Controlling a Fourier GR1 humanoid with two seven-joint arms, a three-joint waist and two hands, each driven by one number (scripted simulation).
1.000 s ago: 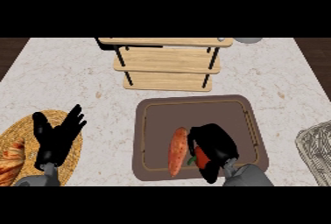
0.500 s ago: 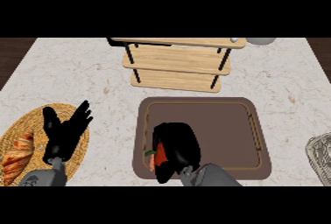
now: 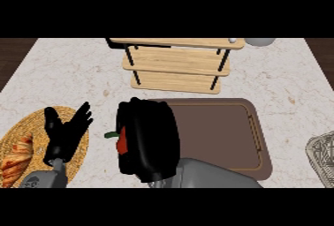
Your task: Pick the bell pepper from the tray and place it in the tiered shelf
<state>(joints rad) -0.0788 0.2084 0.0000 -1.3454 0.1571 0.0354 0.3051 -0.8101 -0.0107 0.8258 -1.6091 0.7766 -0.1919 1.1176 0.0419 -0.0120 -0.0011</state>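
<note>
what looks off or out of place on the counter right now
Nothing stands out. The tiered shelf stands upright, the tray lies flat, and nothing is spilled. The right hand is curled round the bell pepper, mostly hiding it. The left hand rests open over the woven mat.

Right hand (image 3: pixel 146 139) raised mid-view, fingers curled closed; left hand (image 3: pixel 65 132) at left, fingers straight, upright.
</note>
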